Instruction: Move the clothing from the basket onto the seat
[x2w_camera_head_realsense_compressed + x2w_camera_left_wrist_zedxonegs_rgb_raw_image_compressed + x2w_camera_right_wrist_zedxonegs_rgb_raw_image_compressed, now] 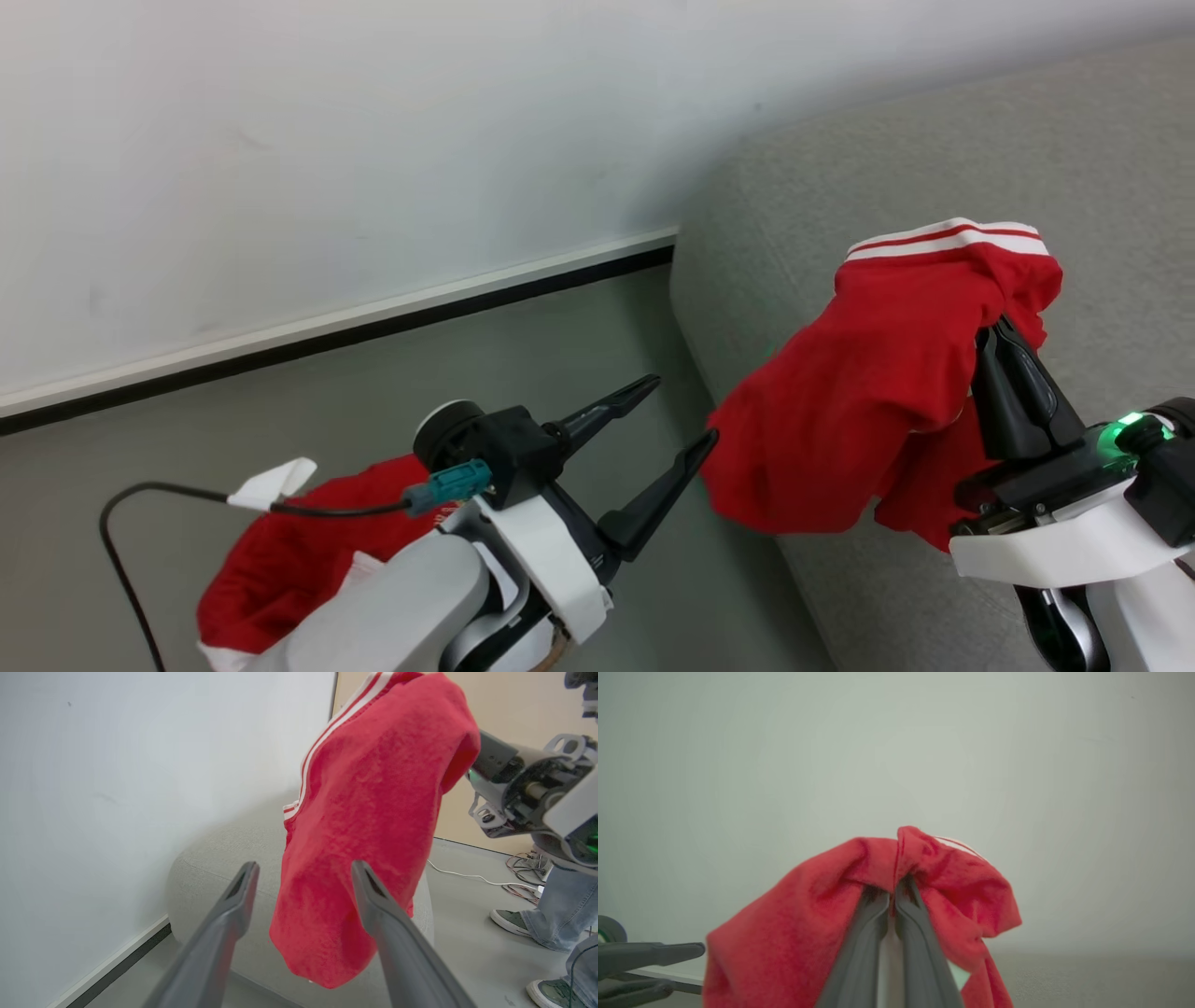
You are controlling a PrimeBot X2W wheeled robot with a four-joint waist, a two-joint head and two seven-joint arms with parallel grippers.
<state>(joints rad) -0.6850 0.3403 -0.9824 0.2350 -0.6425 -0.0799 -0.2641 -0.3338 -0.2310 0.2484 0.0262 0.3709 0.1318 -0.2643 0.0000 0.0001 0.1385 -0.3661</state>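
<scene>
Right hand [894,896] grasps red white-striped garment [868,392], light grey fabric sofa [934,149] beneath, seemingly for release; left hand [681,411] spread, empty.

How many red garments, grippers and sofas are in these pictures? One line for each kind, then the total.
Red garments: 2 (held garment, other garment)
Grippers: 2 (left gripper, right gripper)
Sofa: 1
Total: 5

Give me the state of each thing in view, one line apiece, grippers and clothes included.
Right gripper: shut on the held garment.
Left gripper: open, holding nothing.
Held garment: bunched, draped over the right gripper, hanging in the air.
Other red clothing: crumpled heap, not gripped.
Seat: held garment not yet laid on it.
</scene>
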